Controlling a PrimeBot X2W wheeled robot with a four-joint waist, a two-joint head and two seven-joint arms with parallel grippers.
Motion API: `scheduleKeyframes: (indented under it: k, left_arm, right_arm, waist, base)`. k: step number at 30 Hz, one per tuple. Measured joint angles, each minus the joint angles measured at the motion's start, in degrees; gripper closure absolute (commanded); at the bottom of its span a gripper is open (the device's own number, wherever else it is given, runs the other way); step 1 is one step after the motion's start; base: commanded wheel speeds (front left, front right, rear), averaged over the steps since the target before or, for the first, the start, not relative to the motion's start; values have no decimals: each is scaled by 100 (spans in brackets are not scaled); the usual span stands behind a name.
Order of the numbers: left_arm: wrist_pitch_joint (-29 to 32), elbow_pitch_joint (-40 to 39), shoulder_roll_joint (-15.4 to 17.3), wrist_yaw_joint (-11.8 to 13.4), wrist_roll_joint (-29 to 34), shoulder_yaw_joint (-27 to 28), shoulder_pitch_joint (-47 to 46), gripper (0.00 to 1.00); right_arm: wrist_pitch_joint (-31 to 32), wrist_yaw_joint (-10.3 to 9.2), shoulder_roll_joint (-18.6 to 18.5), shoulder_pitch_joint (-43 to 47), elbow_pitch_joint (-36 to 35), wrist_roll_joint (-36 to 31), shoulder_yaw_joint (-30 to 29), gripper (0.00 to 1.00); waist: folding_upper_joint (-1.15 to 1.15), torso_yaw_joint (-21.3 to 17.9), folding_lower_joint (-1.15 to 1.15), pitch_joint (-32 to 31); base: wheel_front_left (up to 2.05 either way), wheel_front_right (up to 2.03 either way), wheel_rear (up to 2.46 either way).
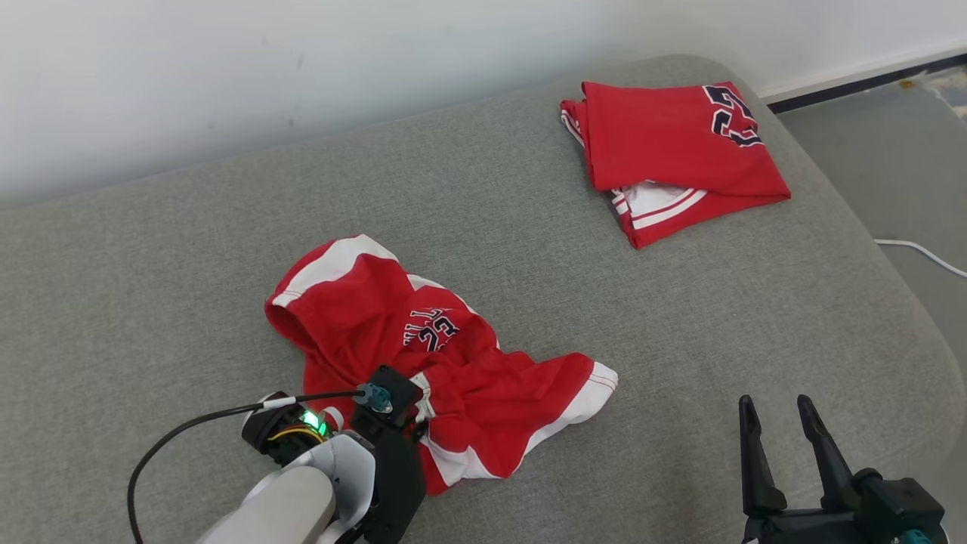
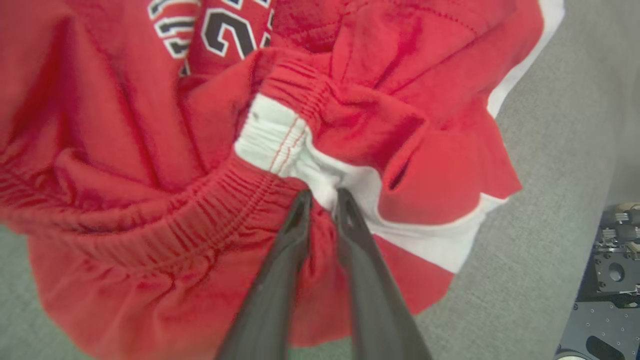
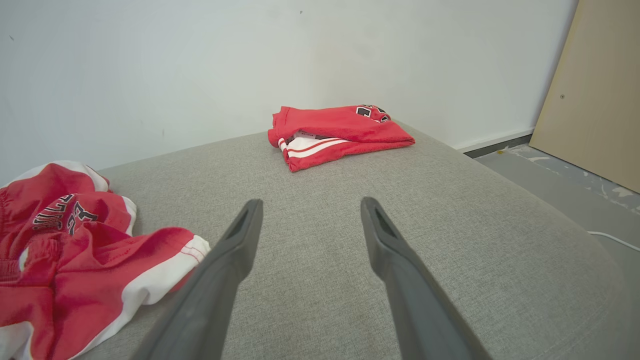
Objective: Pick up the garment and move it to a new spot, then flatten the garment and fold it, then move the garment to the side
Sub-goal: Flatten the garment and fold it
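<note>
Garment (image 1: 423, 355), red and crumpled, lies on the grey cushion (image 1: 189, 249) close in front of you, to your left. Your left gripper (image 2: 322, 197) pinches its white waistband patch. Your right gripper (image 1: 778, 423) hangs spread wide and empty, well apart from it.

My left forearm (image 1: 287, 506) is pale grey and rounded. On its wrist a green light (image 1: 310, 421) glows; a black cable (image 1: 196, 420) loops out near this light, and thin yellow wires (image 1: 291, 433) lie just beside it. My left gripper (image 2: 322, 197) and right gripper (image 1: 774, 404) carry long, dark, tapering fingers (image 3: 400, 270).
</note>
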Motion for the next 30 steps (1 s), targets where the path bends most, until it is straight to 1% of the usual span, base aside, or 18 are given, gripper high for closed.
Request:
scheduleKeyframes:
  k: [4, 6, 8, 13, 17, 19, 23, 26, 29, 30]
  left_arm:
    - [-421, 120, -60, 0, -3, 13, -71, 100]
    - [-755, 140, -100, 63, 19, 105, -123, 100]
    - [-1131, 114, -151, 191, 19, 233, -136, 100]
    - [-1794, -57, -216, 454, -34, 494, -73, 100]
    - [-2321, -334, -183, 764, -80, 732, 252, 100]
    - [-2461, -448, -141, 845, -185, 812, 477, 100]
    - [-2847, -642, -102, 1084, -394, 1002, 1077, 100]
    - [-3027, -681, -104, 1214, -514, 1089, 1518, 100]
    - [-3153, -624, -141, 1287, -653, 1146, 1927, 100]
    - [-3203, -606, -146, 1312, -643, 1141, 2019, 63]
  right_arm:
    - [-1, 0, -7, 4, -52, -14, -48, 0]
    - [-2, 0, -8, 13, -87, -18, -81, 0]
    - [-4, 0, -11, 44, -92, -26, -101, 0]
    - [-14, 0, -25, 94, -87, -35, -102, 0]
    - [-14, 0, -65, 138, -65, -37, -108, 0]
    - [-14, 0, -78, 140, -52, -36, -105, 0]
    - [-7, 0, -91, 146, -31, -35, -93, 0]
    - [18, 0, -94, 148, -12, -35, -81, 0]
    - [32, 0, -104, 148, 9, -33, -46, 0]
    - [33, 0, -109, 148, 13, -32, -48, 0]
  waist:
    - [0, 82, 0, -23]
    - [0, 142, 0, -43]
    - [0, 215, 0, -69]
    - [0, 475, 0, -146]
    - [0, 739, 0, -213]
    - [0, 879, 0, -245]
    - [0, 1148, 0, -307]
    - [0, 1317, 0, -350]
    - [0, 1443, 0, -388]
    - [0, 1473, 0, -399]
  base:
    - [0, 0, 0]
    - [0, 0, 0]
    - [0, 0, 0]
    - [0, 0, 0]
    - [0, 0, 0]
    - [0, 0, 0]
    - [0, 0, 0]
    - [0, 0, 0]
    - [0, 0, 0]
    - [0, 0, 0]
